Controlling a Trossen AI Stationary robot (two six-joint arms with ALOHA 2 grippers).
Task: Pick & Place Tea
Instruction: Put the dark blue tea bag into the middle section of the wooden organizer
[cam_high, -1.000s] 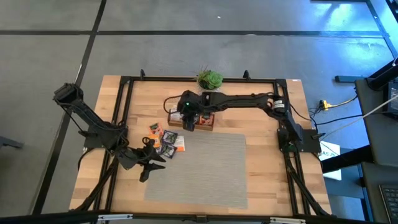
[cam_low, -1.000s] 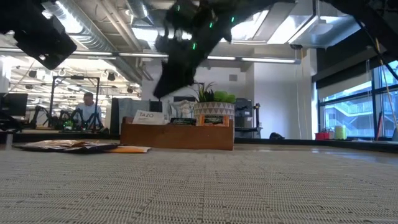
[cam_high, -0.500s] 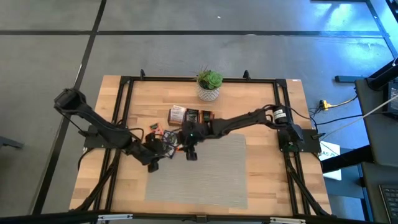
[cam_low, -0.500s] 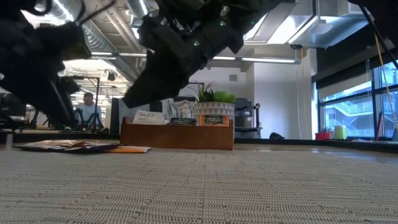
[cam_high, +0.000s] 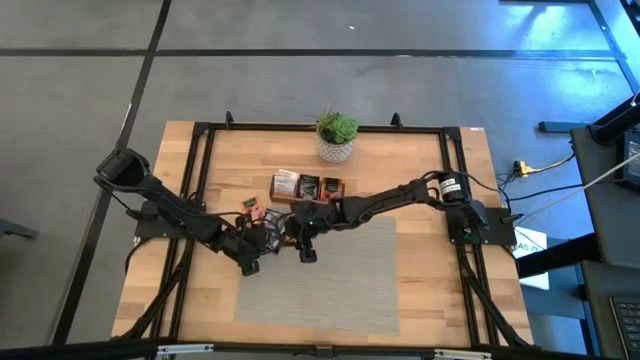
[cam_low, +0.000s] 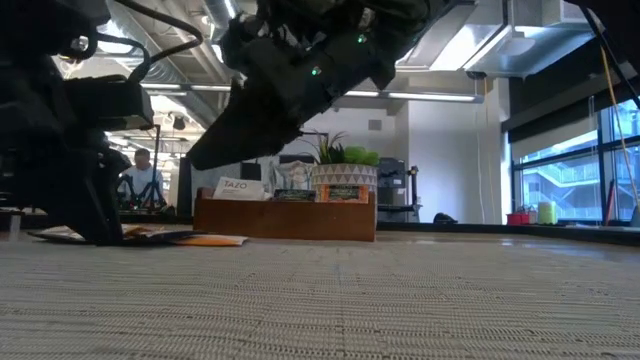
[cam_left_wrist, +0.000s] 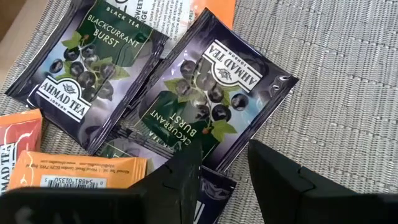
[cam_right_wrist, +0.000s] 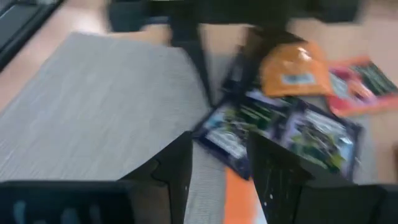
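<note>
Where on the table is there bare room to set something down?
Most of the grey mat below and right of the tea packets is bare, as is the wood right of the plant. It is crowded at the mat's upper left corner, where both pincers meet.

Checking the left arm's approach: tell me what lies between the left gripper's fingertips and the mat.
In the left wrist view, dark blackcurrant tea packets lie under the open left gripper, on the grey mat.
</note>
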